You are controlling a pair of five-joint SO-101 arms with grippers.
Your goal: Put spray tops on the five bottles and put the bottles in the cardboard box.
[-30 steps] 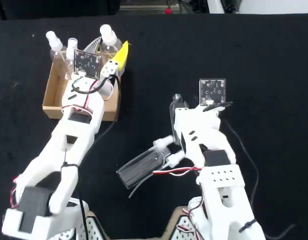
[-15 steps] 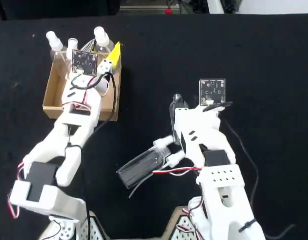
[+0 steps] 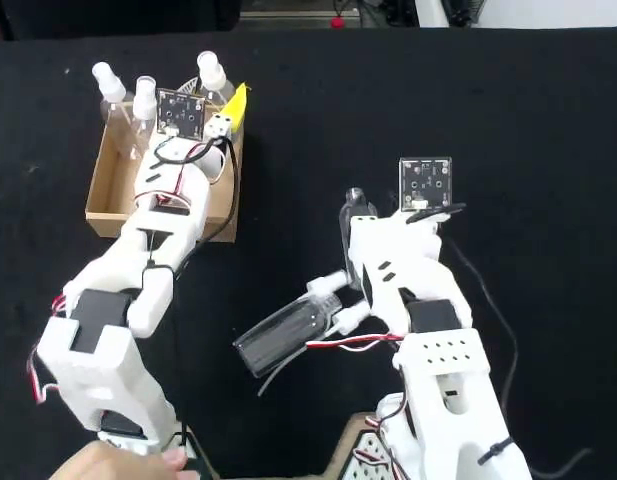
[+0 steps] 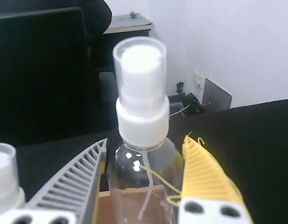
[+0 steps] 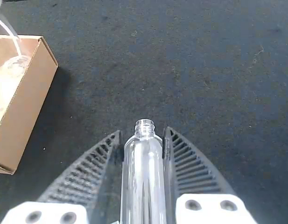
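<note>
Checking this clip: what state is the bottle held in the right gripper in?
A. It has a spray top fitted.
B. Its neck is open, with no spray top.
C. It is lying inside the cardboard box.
B: in the right wrist view the bottle held by the right gripper ends in a bare, open threaded neck over the table.

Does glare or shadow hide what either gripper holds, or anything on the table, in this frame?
Left wrist view: small highlights on the capped bottle, its outline plain. Right wrist view: reflection streaks along the open bottle; the cardboard box casts a soft shadow. High view: even light; the lying bottle glints against the black table.
</note>
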